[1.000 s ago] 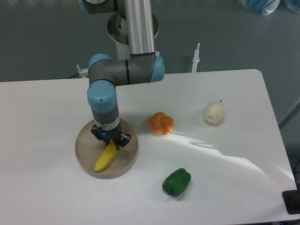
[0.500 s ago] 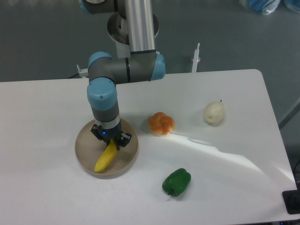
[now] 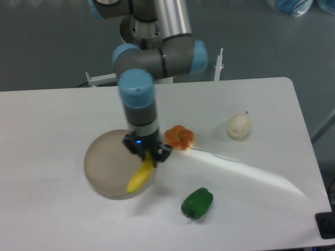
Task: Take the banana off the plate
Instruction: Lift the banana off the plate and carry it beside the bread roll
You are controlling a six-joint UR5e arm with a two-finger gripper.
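Note:
The yellow banana (image 3: 140, 176) hangs lifted in my gripper (image 3: 147, 155), which is shut on its upper end. It dangles over the right rim of the round beige plate (image 3: 107, 162), whose inside now lies bare. The fingertips are dark and slightly blurred, pinching the banana from both sides. The arm's grey and blue wrist rises straight above the gripper.
An orange knotted bun (image 3: 180, 137) sits just right of the gripper. A green bell pepper (image 3: 197, 203) lies toward the front, below the bun. A pale pear-like fruit (image 3: 239, 126) rests further right. The white table ends at the right and front edges.
The arm has risen and swung to the right, carrying the banana up off the plate's middle to its right rim. The plate stayed in place.

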